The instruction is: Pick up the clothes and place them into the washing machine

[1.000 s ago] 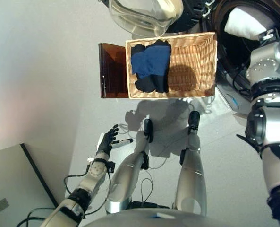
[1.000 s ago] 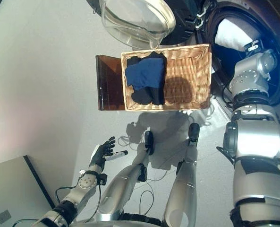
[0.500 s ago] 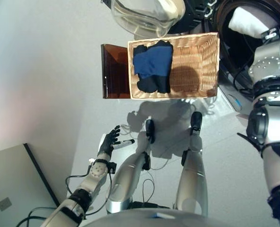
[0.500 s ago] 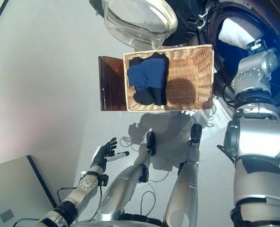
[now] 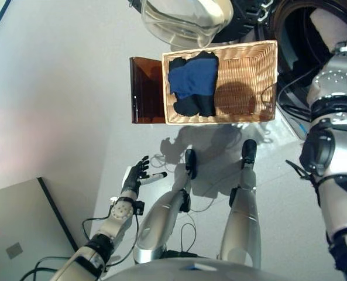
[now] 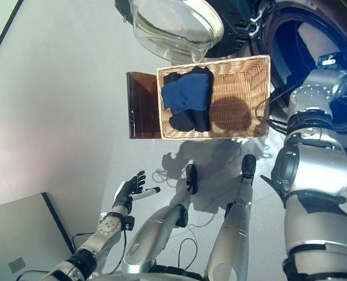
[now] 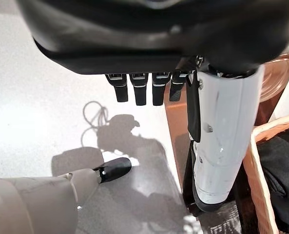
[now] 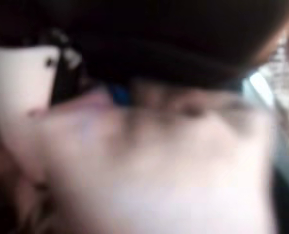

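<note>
A wicker basket (image 5: 220, 119) on the floor holds a blue garment (image 5: 192, 76) lying over black clothes (image 5: 193, 105) in its left half. The washing machine's drum (image 6: 290, 29) gapes at the upper right, with a pale cloth (image 5: 331, 22) inside it. My right arm (image 5: 337, 76) reaches into the drum, where its hand is hidden in the eye views. In the right wrist view my right hand (image 8: 159, 39) is pressed close against pale cloth (image 8: 159, 170). My left hand (image 5: 135, 174) hangs low at the left, open and empty, far from the basket.
The machine's round glass door (image 5: 182, 20) hangs open above the basket's far edge. A brown translucent stand (image 5: 145, 88) adjoins the basket's left side. A grey panel (image 5: 21, 234) lies at the lower left. Light grey floor surrounds everything.
The camera has shifted a little. My right arm has gone deeper into the drum, and less of the pale cloth shows there. The left hand stays as it was.
</note>
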Controlling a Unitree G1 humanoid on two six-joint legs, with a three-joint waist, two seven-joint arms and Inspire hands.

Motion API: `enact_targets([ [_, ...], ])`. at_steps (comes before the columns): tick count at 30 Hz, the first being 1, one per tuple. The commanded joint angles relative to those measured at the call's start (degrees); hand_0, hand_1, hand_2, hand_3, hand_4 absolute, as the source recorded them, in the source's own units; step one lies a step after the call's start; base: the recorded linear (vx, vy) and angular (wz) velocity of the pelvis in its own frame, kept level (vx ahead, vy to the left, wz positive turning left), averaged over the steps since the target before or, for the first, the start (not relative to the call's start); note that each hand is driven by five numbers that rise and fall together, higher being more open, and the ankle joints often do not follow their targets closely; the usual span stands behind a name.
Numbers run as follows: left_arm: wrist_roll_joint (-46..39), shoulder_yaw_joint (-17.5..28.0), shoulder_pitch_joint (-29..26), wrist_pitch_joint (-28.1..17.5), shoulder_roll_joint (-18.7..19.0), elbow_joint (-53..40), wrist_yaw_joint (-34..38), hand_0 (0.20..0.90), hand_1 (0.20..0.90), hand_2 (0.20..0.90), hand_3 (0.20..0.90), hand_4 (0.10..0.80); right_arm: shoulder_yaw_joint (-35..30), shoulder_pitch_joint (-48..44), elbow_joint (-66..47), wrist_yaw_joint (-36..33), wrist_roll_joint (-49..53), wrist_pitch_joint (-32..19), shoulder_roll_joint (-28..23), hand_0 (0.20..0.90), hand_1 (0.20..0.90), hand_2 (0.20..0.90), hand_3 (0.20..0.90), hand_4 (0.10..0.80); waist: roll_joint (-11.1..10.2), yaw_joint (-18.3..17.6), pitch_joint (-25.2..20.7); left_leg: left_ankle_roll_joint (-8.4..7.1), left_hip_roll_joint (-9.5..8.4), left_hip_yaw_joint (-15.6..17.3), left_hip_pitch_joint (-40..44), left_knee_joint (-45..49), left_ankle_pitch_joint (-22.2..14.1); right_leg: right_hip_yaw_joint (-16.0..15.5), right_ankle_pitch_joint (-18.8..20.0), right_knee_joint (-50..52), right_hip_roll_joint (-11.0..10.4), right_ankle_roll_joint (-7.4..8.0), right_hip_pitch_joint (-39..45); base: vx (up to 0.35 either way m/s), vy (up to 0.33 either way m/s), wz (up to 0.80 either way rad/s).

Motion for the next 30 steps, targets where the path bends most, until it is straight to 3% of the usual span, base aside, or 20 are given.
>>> enact_targets([
  [1,-0.72,-2.36,1.73,-1.47,0.2,-0.55,1.23,0.9,0.9,0.9,0.9,0.8,5.51,-8.74,-8.48,2.85,-2.83,-6.12,-6.66,0.9,0.9,0.9,0.9,0.8,5.15,0.23,-2.88,-5.46,-0.97,-1.6,0.22,-0.46,-1.99,-2.11,-14.36,14.56,2.32,-0.58,-2.08,0.0,0.0,0.0],
  [17,-0.66,-1.21,2.24,-1.83,0.21,-0.74,1.73,0.9,0.9,0.9,0.9,0.8,8.23,-6.95,-8.24,0.05,-9.51,-2.64,-5.66,0.9,0.9,0.9,0.9,0.8,4.25,0.27,-3.09,-5.33,-0.9,-1.47,0.69,-0.46,-1.78,-2.46,-13.36,13.54,2.35,-0.84,-0.95,0.006,0.003,0.0],
  [24,0.12,1.6,2.5,-2.2,0.49,-0.64,2.5,0.9,0.9,0.9,0.9,0.8,19.34,0.22,-11.79,0.13,-32.02,8.43,-3.72,0.9,0.9,0.9,0.9,0.8,1.97,-0.9,-1.53,-5.4,-0.22,-0.89,0.91,-0.46,-1.49,-2.58,-12.68,13.11,2.96,-1.07,-0.59,-0.01,-0.014,-0.07],
  [30,1.39,4.11,2.43,-2.4,-0.85,0.61,4.61,0.9,0.9,0.9,0.9,0.8,24.53,7.32,-19.5,-2.66,-50.29,12.53,2.07,0.9,0.9,0.9,0.9,0.8,0.04,-2.29,0.16,-5.17,0.3,-0.24,0.61,-0.46,-1.42,-2.41,-12.29,12.76,3.53,-1.33,-0.83,-0.016,-0.01,-0.11],
])
